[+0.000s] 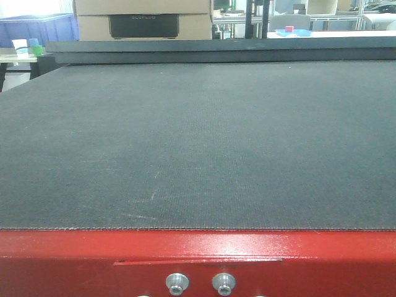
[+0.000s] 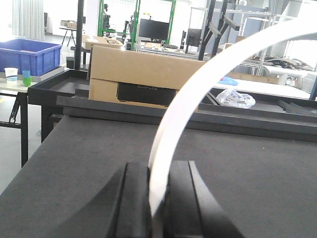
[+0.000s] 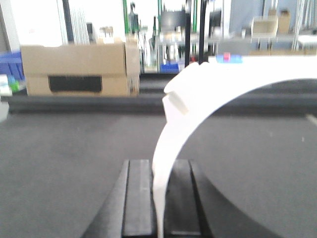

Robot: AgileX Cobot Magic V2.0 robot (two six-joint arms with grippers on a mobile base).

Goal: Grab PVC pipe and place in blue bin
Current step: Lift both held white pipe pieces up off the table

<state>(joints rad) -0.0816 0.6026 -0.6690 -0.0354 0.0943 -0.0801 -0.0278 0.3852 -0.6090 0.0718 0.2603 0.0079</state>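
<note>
Clamping the white PVC pipe (image 2: pixel 198 84) between its fingers, the left gripper (image 2: pixel 158 171) holds it over the dark table (image 2: pixel 74 173). The right gripper (image 3: pixel 158 167) pinches a like arc, possibly the same piece. Beyond stand a cardboard box (image 2: pixel 143 74) and, far left, a blue bin (image 2: pixel 29 54), contents hidden.

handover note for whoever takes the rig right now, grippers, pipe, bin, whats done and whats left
Left gripper: shut on the PVC pipe, which arcs up and to the right.
Right gripper: shut on a white curved strap; cannot tell whether it is the same piece.
Blue bin: on a side table beyond the far left corner of the black mat. Nothing visible inside from here.
Done: the grasp.
Left: carry to the bin and release.
</note>
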